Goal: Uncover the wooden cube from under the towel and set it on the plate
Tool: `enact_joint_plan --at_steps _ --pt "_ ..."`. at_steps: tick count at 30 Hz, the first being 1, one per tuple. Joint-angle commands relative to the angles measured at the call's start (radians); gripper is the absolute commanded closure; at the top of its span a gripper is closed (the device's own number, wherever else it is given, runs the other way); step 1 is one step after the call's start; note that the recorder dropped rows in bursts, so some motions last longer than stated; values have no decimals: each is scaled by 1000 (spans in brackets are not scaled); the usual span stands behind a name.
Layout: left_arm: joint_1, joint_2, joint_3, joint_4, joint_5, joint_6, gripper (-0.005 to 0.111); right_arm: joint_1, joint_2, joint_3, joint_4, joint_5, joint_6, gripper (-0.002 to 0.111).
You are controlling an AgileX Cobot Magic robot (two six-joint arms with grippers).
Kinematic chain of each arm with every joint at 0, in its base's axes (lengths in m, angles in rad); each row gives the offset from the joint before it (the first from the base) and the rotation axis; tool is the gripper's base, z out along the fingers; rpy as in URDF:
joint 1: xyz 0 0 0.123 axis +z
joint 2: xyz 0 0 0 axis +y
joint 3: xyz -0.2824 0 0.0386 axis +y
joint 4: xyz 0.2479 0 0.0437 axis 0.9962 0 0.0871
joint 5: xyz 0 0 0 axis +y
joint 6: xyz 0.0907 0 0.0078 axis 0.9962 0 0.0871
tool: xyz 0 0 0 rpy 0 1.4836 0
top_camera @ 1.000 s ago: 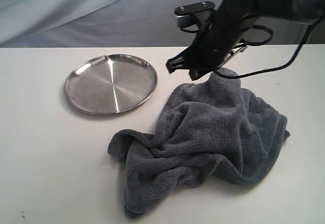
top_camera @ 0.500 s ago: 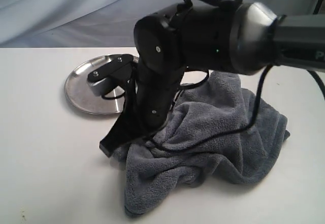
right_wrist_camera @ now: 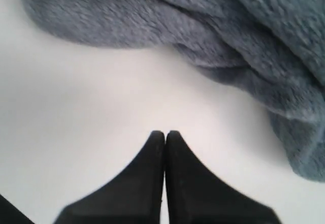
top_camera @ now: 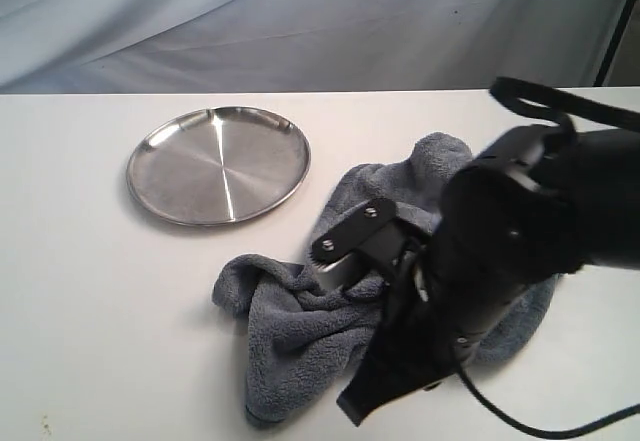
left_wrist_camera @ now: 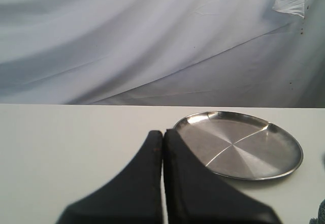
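The steel plate (top_camera: 218,164) lies empty at the back left of the white table. To its right the crumpled blue-grey towel (top_camera: 290,326) is heaped, and the wooden cube is hidden. My right arm leans over the towel's near half. Its gripper (top_camera: 352,407) is shut and empty just above the table by the towel's front edge. In the right wrist view the gripper (right_wrist_camera: 165,133) points at bare table, a short gap from the towel's fold (right_wrist_camera: 203,36). In the left wrist view my left gripper (left_wrist_camera: 163,132) is shut and empty, beside the plate (left_wrist_camera: 238,145).
A pale cloth backdrop (top_camera: 300,21) hangs behind the table's far edge. A black cable (top_camera: 540,427) trails from the right arm over the table's front right. A dark stand pole (top_camera: 620,21) rises at the far right.
The right arm has swung from the towel's far corner, across its left side beside the plate, to its near front edge. The gripper stayed shut. The towel barely shifted.
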Motion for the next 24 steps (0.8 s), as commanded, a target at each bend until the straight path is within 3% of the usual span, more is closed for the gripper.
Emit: enact_joint_plan --at_steps 1,10,17,24 --pt "-1 -2 4 1 -2 -2 105 -78 -89 110 -7 -56 32 108" --pt "-1 -2 4 1 -2 -2 105 -313 -173 146 -15 -71 32 108" --pt "-1 -2 4 1 -2 -2 105 -503 -170 139 -15 -212 30 108" --pt "-1 -2 4 1 -2 -2 105 -619 -40 -42 -15 -201 14 108"
